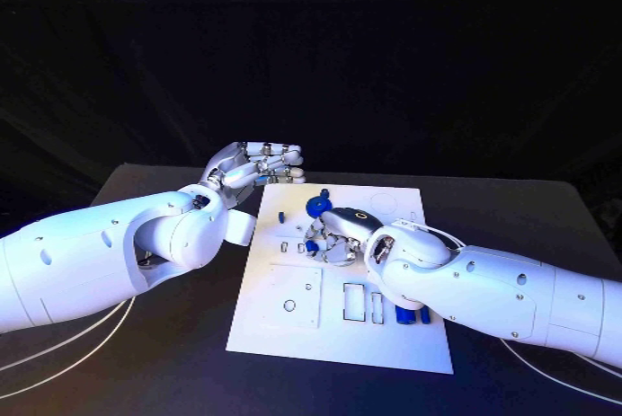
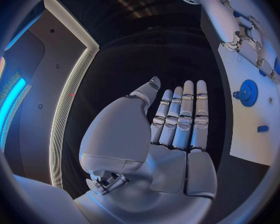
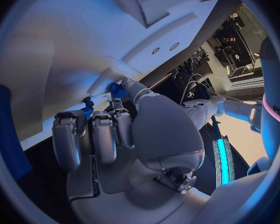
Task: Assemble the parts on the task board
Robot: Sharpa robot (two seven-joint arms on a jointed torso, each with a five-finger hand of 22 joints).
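The board (image 1: 340, 319) is a flat white rectangular plate lying mid-table, its face cut with rectangular slots and round holes. A blue toothed gear (image 1: 317, 205) sits near its far edge; small blue parts (image 1: 413, 314) lie by its right edge. No legible writing. My left hand (image 1: 254, 172) hovers off the board's far-left corner, fingers slightly bent and close together, grasping nothing. My right hand (image 1: 340, 237) hovers over the board's centre, fingers curled down, fingertips (image 3: 119, 90) touching a blue piece (image 3: 116, 90); whether it grasps, I cannot tell.
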